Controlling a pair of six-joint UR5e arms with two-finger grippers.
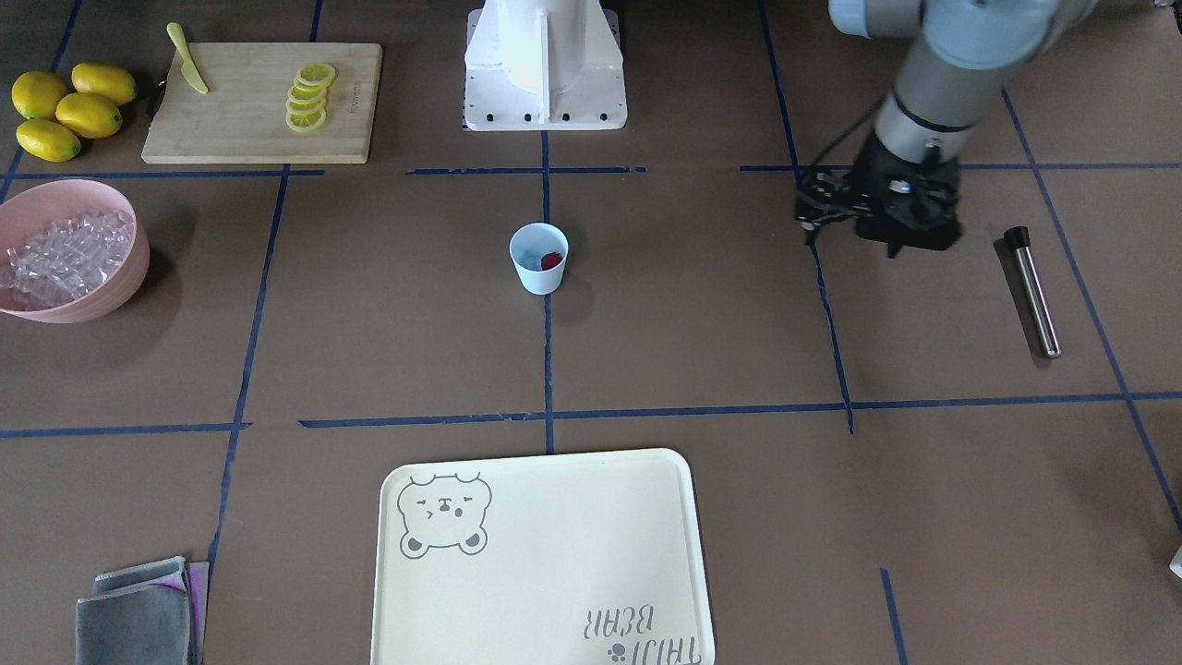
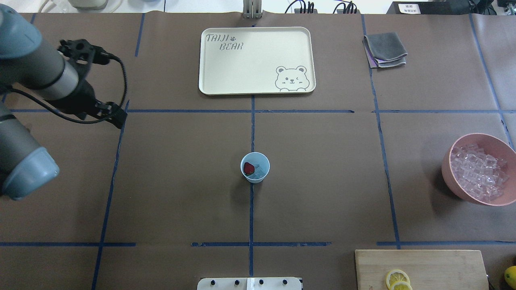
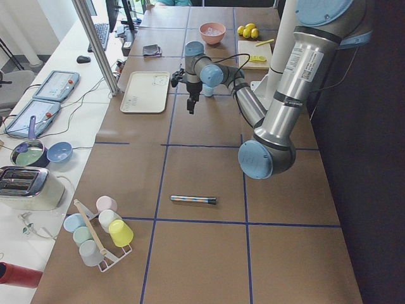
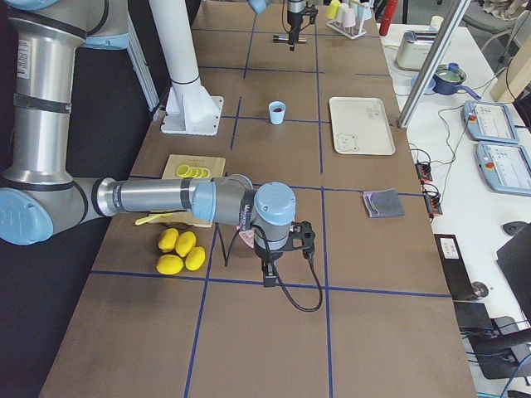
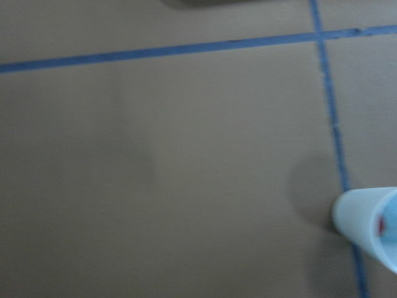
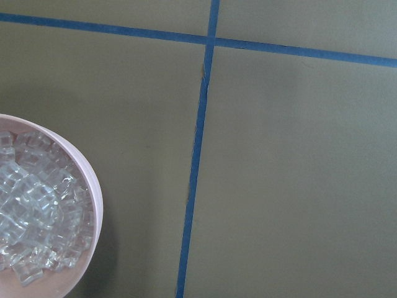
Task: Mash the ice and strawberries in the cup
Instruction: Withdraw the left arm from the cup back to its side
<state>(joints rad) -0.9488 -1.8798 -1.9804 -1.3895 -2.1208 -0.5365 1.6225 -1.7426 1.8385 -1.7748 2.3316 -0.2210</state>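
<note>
sitting at centre of counter [image 2: 322, 193], cup [image 2: 255, 167] holds strawberry [image 2: 248, 168] and ice [image 2: 261, 170], ready for mashing. muddler [image 1: 1034, 296] lies far left, untouched. left arm [image 1: 928, 102] hovers between, likely going for it. left jaws, right jaws: open.

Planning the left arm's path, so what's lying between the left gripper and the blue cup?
Only bare brown table crossed by one blue tape line lies between the left gripper and the cup, as the front-facing view shows.
</note>
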